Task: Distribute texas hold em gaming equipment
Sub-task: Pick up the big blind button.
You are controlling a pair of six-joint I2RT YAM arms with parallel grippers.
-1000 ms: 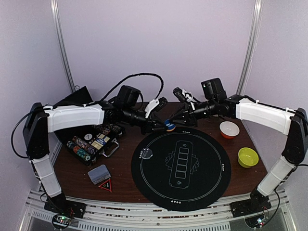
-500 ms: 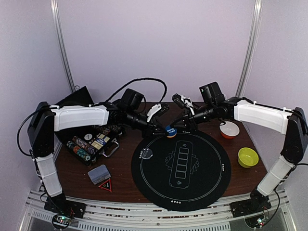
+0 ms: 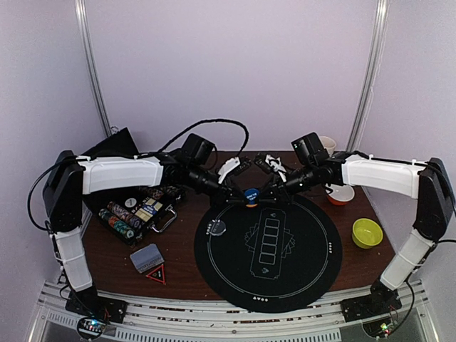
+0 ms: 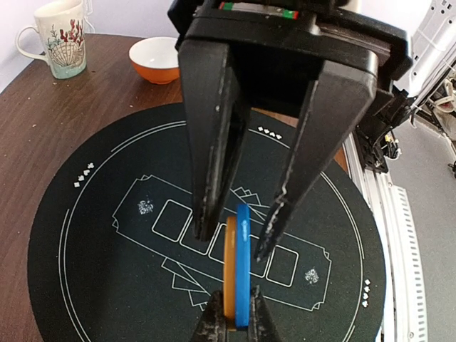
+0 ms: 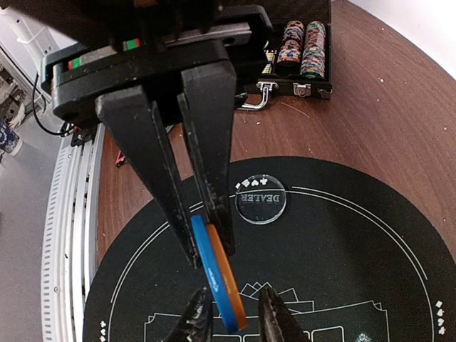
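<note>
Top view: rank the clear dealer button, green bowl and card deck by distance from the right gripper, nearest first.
1. Clear dealer button, on the left side of the mat, nearest the right gripper.
2. Green bowl, right of the mat.
3. Card deck, front left, off the mat.

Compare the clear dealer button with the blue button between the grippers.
The dealer button is clear; the blue button is opaque. The dealer button lies flat on the black mat; the blue button stands on edge in the left gripper. The dealer button sits alone; the blue button presses against an orange button. Both are thin round discs.
</note>
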